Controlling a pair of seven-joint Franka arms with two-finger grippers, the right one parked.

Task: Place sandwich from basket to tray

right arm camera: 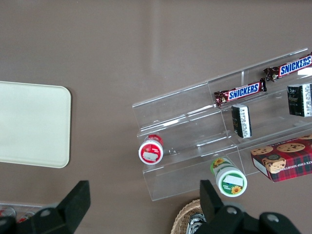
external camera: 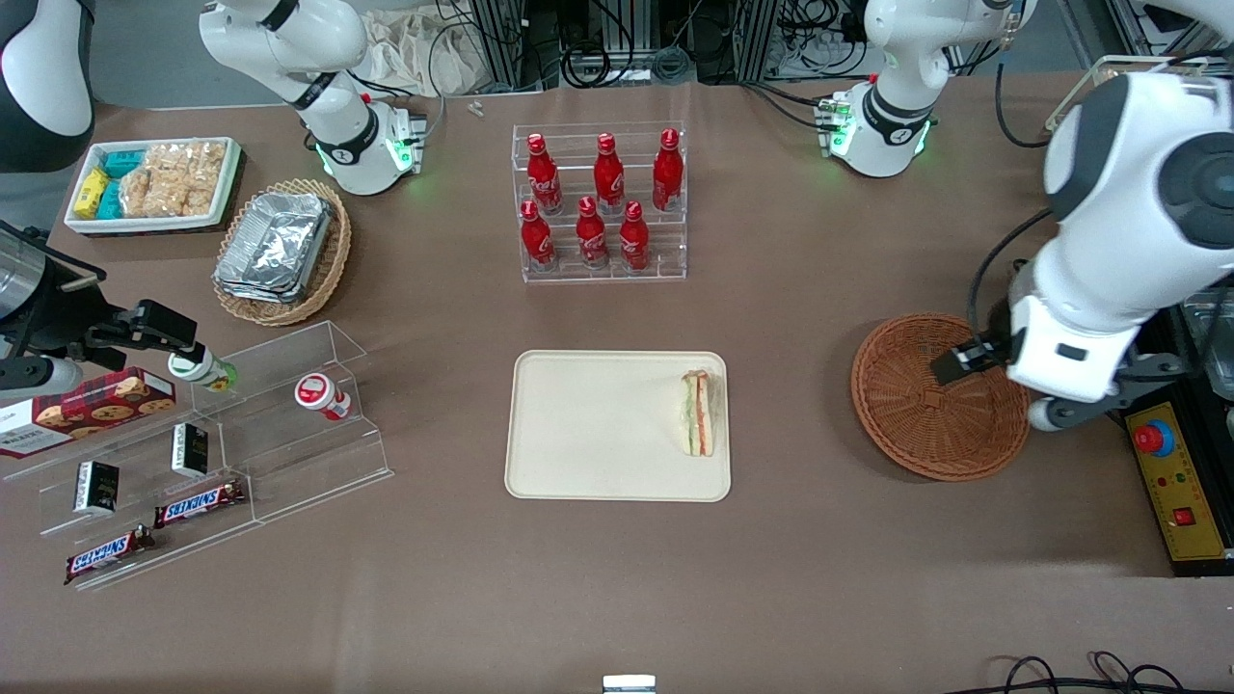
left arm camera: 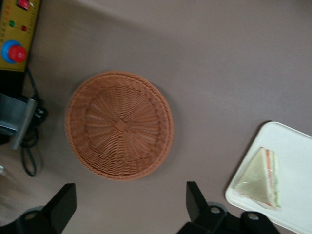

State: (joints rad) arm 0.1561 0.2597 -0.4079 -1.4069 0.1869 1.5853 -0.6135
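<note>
Placement looked complete in the front view: the sandwich (external camera: 698,413) lay on the tray (external camera: 578,424), close against the tray's edge toward the working arm's end of the table, its bread and filling layers showing from above. The basket (external camera: 916,424) sat well apart from the tray toward that same end, with nothing in it. The left arm's gripper (external camera: 954,364) hung over the basket's interior, on the part of the weave farther from the front camera. The step in hand was judged to be the withdrawal, and doing it well would mean rising straight up before swinging away, so that nothing caught the basket's rim or nudged the yellow control box (external camera: 1171,472) just beside it. In the left wrist view the gripper (left arm camera: 129,195) was spread wide with nothing between its fingers (left arm camera: 195,197), looking down from a height on the empty basket (left arm camera: 119,126). The sandwich (left arm camera: 258,178) showed as a wedge resting flat near an edge of the tray (left arm camera: 292,146), wholly inside the rim, so no correcting touch seemed needed. Any retreat was best kept away from the tray, since the wedge lay near the rim and a brush could tip it out. The right wrist view showed only a bare part of the tray (right arm camera: 29,122) near a clear stepped stand (right arm camera: 195,126) with snacks; the sandwich was out of its sight.
</note>
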